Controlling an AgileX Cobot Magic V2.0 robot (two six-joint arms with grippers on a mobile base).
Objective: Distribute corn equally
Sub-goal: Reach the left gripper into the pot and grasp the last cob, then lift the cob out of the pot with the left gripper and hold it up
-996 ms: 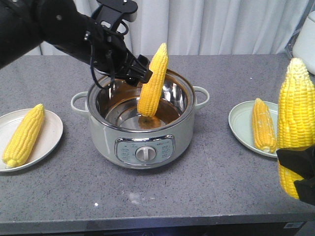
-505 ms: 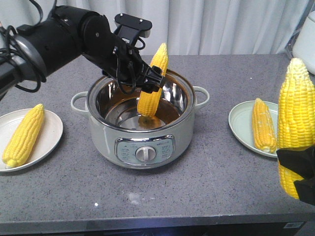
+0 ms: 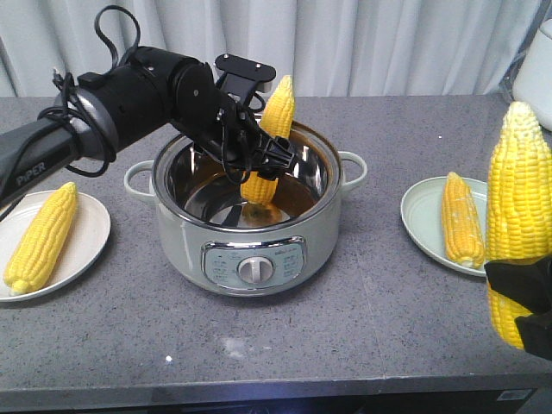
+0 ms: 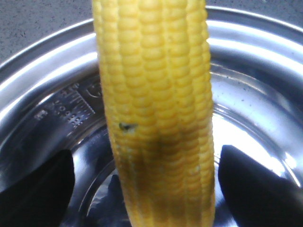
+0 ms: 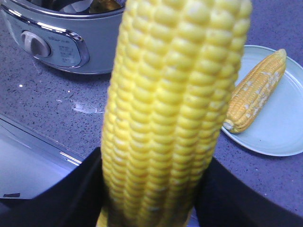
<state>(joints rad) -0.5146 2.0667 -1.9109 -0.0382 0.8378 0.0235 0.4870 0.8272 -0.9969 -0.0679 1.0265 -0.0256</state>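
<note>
Yellow cobs (image 3: 278, 108) (image 3: 41, 237) (image 3: 461, 220) (image 3: 517, 190), four; two plates (image 3: 90, 246) (image 3: 423, 216); one pot (image 3: 181, 233).

Cob (image 3: 278, 108) upright in pot (image 3: 250, 250), left plate (image 3: 86, 228), right plate (image 3: 423, 216) flanking

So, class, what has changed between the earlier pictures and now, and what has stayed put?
The left gripper has moved right and lower along the leaning cob in the pot, its jaws now straddling it, not closed. That cob has not shifted. The right gripper still holds the raised cob; the left-plate cob and right-plate cob lie unchanged.
</note>
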